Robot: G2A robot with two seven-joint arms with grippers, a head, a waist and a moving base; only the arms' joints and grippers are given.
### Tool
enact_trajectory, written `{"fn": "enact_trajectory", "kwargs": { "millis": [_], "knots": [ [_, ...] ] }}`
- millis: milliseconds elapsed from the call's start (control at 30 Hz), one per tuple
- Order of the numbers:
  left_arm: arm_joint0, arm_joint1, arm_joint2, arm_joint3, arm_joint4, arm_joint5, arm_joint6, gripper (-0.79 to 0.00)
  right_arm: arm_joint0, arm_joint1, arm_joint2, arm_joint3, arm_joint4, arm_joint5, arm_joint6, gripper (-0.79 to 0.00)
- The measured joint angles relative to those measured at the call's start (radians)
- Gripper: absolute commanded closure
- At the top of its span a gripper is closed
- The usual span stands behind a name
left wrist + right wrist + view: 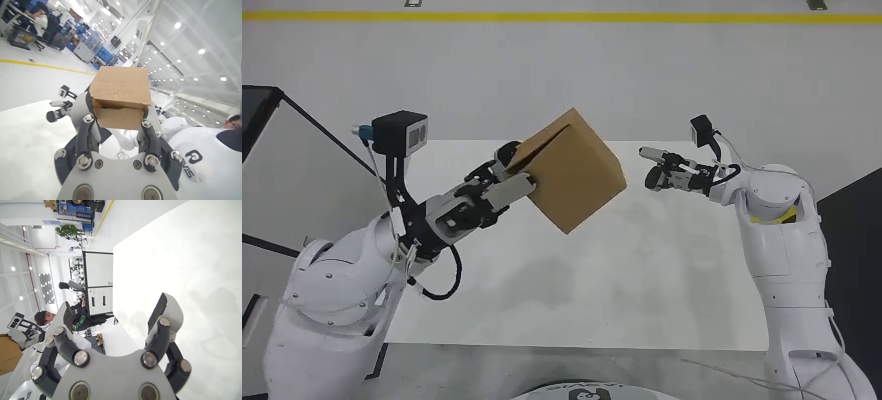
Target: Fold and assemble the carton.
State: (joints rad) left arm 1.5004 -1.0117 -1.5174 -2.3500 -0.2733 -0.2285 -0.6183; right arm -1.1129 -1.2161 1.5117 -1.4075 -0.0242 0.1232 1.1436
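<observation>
Carton (572, 170) aloft; white table (642, 285) (workshop hall (179, 47))

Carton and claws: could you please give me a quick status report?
Left claw shut on carton, held tilted above table. Right claw open, empty, clear of carton. End flaps near left claw not flush. Nothing in the way.

- Top cam: the carton (572, 170) covers the left gripper (515, 170) pads, so I can't see where they actually touch it.
- Left wrist cam: the gap between the end flaps (119, 119) is just dark, so I can't tell what's inside. The carton's far end is hidden too.
- Right wrist cam: the carton gets chopped off by the frame edge.
- Left wrist cam again: the right gripper (58, 111) is tiny and half behind my left gripper.
</observation>
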Motion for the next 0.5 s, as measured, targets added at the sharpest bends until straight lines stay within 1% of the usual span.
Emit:
{"fn": "enact_trajectory", "kwargs": {
  "millis": [133,233,367,467,500],
  "knots": [
    [0.018,-0.003,0.010,0.000,-0.088,-0.059,-0.023,0.000,0.000,0.000,0.000,0.000,0.000,0.000,0.000,-0.785],
    [0.028,-0.003,0.016,0.005,-0.112,-0.076,-0.050,0.000,0.000,0.000,0.000,0.000,0.000,0.000,0.000,-0.785],
    [0.029,-0.004,0.020,0.016,-0.130,-0.074,-0.055,0.000,0.000,0.000,0.000,0.000,0.000,0.000,0.000,-0.785],
    [0.026,-0.005,0.021,0.024,-0.112,-0.050,-0.045,0.000,0.000,0.000,0.000,0.000,0.000,0.000,0.000,-0.785],
    [0.025,-0.005,0.019,0.027,-0.094,-0.030,-0.035,0.000,0.000,0.000,0.000,0.000,0.000,0.000,0.000,-0.785]
  ]
}}
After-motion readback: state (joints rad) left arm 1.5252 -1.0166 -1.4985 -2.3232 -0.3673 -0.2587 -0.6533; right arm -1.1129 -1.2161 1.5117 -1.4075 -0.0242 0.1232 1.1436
